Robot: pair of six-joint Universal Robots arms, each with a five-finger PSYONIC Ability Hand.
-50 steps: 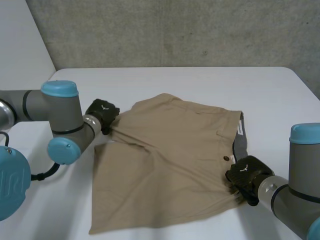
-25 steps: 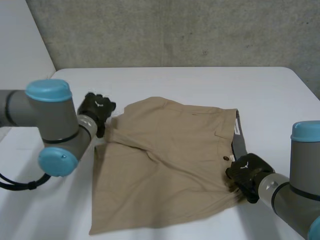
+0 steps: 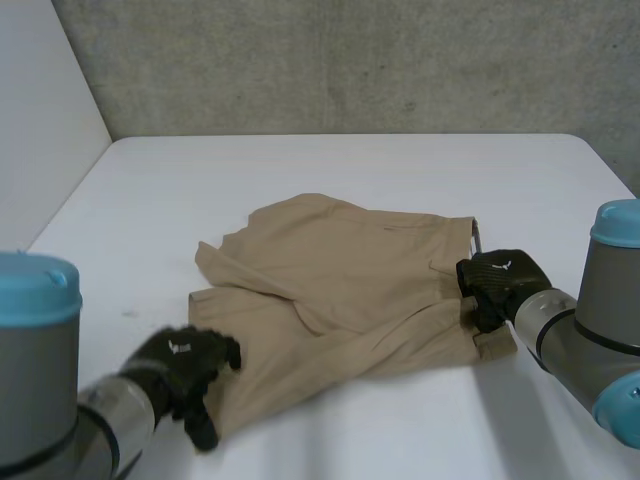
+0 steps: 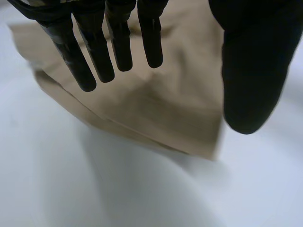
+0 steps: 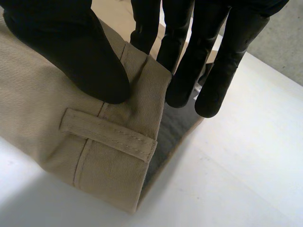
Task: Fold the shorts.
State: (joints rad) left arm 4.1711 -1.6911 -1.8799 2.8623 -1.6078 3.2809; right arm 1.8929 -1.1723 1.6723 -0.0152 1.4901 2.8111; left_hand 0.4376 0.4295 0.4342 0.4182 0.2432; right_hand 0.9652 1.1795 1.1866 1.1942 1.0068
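As things stand on the white surface (image 3: 330,165), findings:

Shorts (image 3: 350,290): tan, lying approx. mid-surface, rumpled, not flat. Waistband toward robot's right, legs toward its left. Far leg has a flap turned over on itself; near leg runs out to the near-left corner.

Left hand (image 3: 182,362): at near-left corner of the near leg. Wrist view: fingers (image 4: 113,47) straight and spread, thumb (image 4: 251,71) held well apart, nothing between them. Hand is over the leg corner (image 4: 189,123); contact w/ cloth cannot be told.

Right hand (image 3: 500,282): at waistband end, right edge of shorts. Wrist view: thumb (image 5: 80,52) pressed on the tan outer face, fingers (image 5: 208,61) down on the inner side, waistband (image 5: 142,90) edge clamped between them.

Waistband detail: belt loop (image 5: 106,133) just beside the thumb, lying flat. Grey lining (image 5: 173,127) exposed at the fingertips where the band is turned open.

Arms: left arm (image 3: 40,330) enters near-left, right arm (image 3: 600,330) near-right; both w/ light-blue caps.

Background: concrete wall (image 3: 350,60) behind far edge of surface.
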